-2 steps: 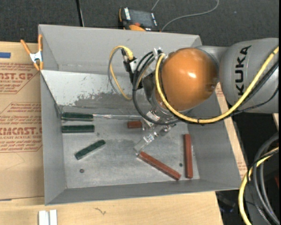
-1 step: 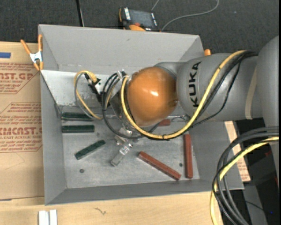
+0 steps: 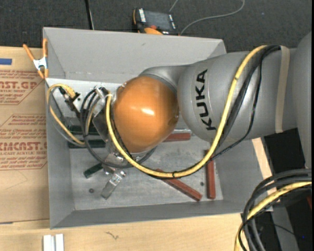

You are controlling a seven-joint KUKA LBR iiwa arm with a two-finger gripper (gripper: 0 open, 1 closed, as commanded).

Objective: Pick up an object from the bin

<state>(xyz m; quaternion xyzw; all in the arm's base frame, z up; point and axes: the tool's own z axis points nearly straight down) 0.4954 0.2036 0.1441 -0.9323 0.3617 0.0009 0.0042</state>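
Nearest things: a dark green piece (image 3: pixel 93 169) and a small grey metal piece (image 3: pixel 111 184) lie on the floor of the bin (image 3: pixel 131 51), in its lower left part.
Green piece: flat and slanted, with its right end running under the pincer (image 3: pixel 114 164).
Grey piece: just below the pincer and slanted; I cannot tell whether the two touch.
Pincer: low in the bin's left half, right over these two pieces and mostly hidden under the wrist.
Pincer state: I cannot tell whether it is open or closed, and nothing can be seen gripped in it.
Orange cover (image 3: pixel 144 114): round and glossy, sitting on the wrist directly above the pincer.
Yellow cable (image 3: pixel 162 174): loops from the wrist down across the bin floor and back up along the arm (image 3: pixel 235 101).
Arm: grey, marked KUKA, reaching in from the right over the bin's right rim.
Slanted stick (image 3: pixel 184 188): reddish-brown, on the floor right of centre, well apart from the pincer.
Upright stick (image 3: pixel 211 179): reddish-brown, near the bin's right wall, just beside the slanted one.
Third stick (image 3: pixel 179 136): reddish-brown, partly covered by the arm.
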